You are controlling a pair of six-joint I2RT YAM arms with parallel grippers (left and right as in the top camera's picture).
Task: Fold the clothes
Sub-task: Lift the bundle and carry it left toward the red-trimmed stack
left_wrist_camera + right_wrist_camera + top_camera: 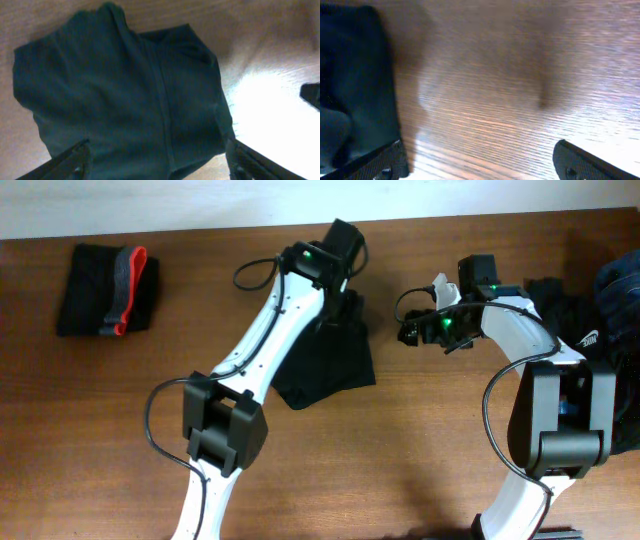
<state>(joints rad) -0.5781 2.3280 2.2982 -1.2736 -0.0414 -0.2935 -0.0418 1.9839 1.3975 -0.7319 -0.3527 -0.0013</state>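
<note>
Clothes (590,310) are lying heaped at three o'clock on the overhead view, a dark pile with a white logo and some blue showing, apparently waiting their turn. A black garment (325,370) is sitting near the middle of the table (420,450), partly doubled over, and this looks to be the piece in hand. At ten o'clock a folded bundle (100,292), black with a grey and red band across it, is resting well apart from the rest, probably set aside as finished. The left gripper (160,167) is hovering directly over the black garment with its fingers standing wide apart and nothing between them. In its wrist view the cloth is filling most of the frame, with a ridge running from twelve to six o'clock, so the arm seems to be placed for the next fold or for smoothing. The right gripper (482,165) is also standing spread and empty, hanging over bare wood, with the garment's edge showing at nine o'clock in its view, likely waiting clear of the work. Brown wood grain is running across the tabletop, glare is brightening it in both wrist views, and a pale wall (150,205) is bordering the twelve o'clock edge.
</note>
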